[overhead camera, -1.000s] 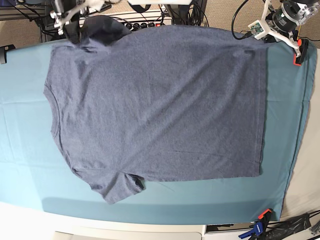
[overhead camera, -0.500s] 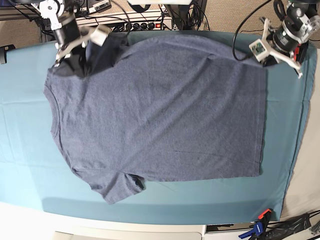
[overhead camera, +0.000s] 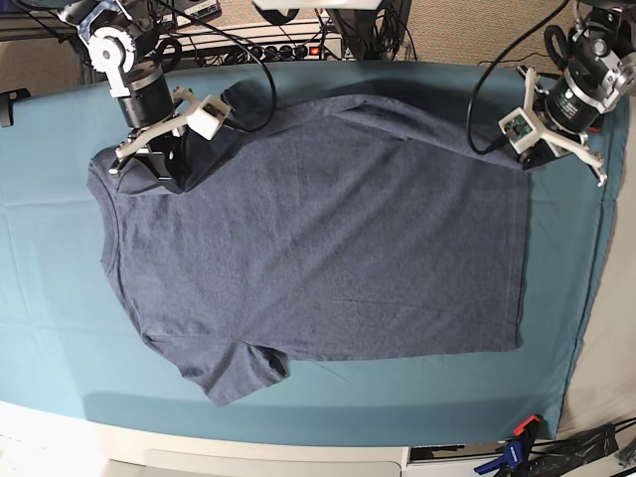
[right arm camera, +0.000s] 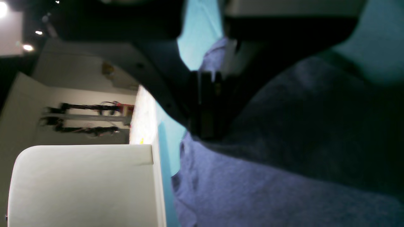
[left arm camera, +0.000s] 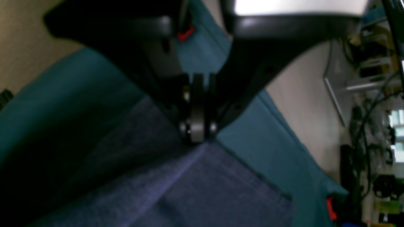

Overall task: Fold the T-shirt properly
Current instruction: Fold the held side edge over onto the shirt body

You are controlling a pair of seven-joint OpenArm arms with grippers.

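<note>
Both arms have drawn the far edge of the heathered slate-blue cotton T-shirt [overhead camera: 318, 229] inward over the last second, starting the first fold. Nearest, its hem and sleeve lie flat on the teal tablecloth [overhead camera: 40, 298]. Farther back, the right gripper [overhead camera: 159, 164] and left gripper [overhead camera: 532, 154] are each clamped on cloth, 2 corners raised.

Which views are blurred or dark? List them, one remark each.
Left wrist: soft focus, left gripper in deep shadow over the T-shirt. Right wrist: very dark around the right gripper, with smeared background. Base: sharp, evenly lit, with edges bowed by the lens.
</note>
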